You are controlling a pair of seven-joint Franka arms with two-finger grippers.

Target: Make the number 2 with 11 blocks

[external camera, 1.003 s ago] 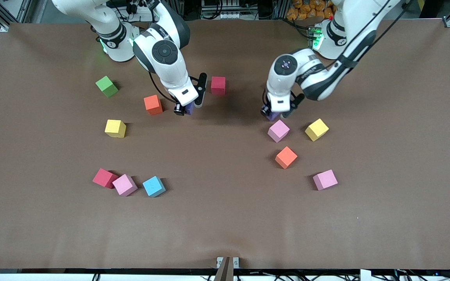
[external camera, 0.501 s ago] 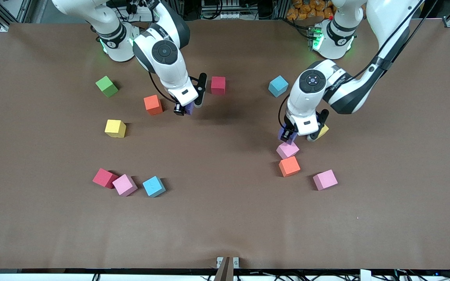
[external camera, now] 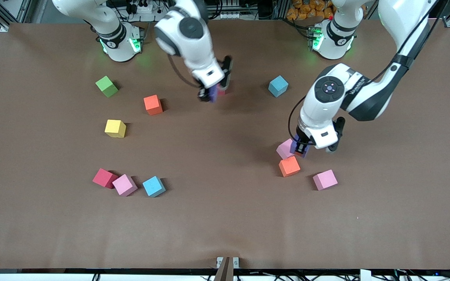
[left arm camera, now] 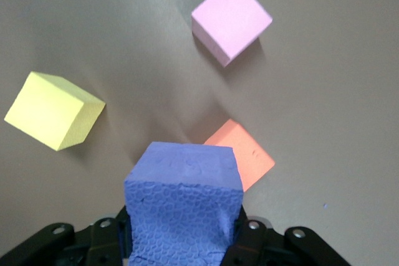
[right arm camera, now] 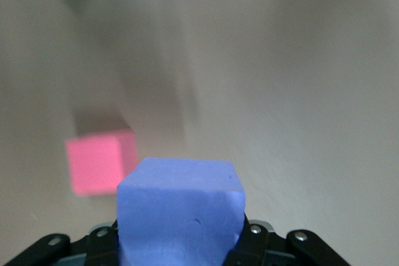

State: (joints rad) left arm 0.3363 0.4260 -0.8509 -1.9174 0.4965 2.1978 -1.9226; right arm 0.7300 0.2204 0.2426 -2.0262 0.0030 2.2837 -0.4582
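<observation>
My left gripper is shut on a purple block and hangs high over a pink block and an orange block. In the left wrist view a yellow block lies beside them; the arm hides it in the front view. My right gripper is shut on a second purple block, up over the table by a red block. Loose blocks: orange, yellow, red, pink, light blue, light blue, pink.
A green cube sits toward the right arm's end of the table, near that arm's base. The brown table shows a wide bare strip along the edge nearest the front camera.
The left arm carried its purple block toward the front camera; the pink and orange blocks there got pushed the same way. The right arm lifted its purple block toward the red block.
</observation>
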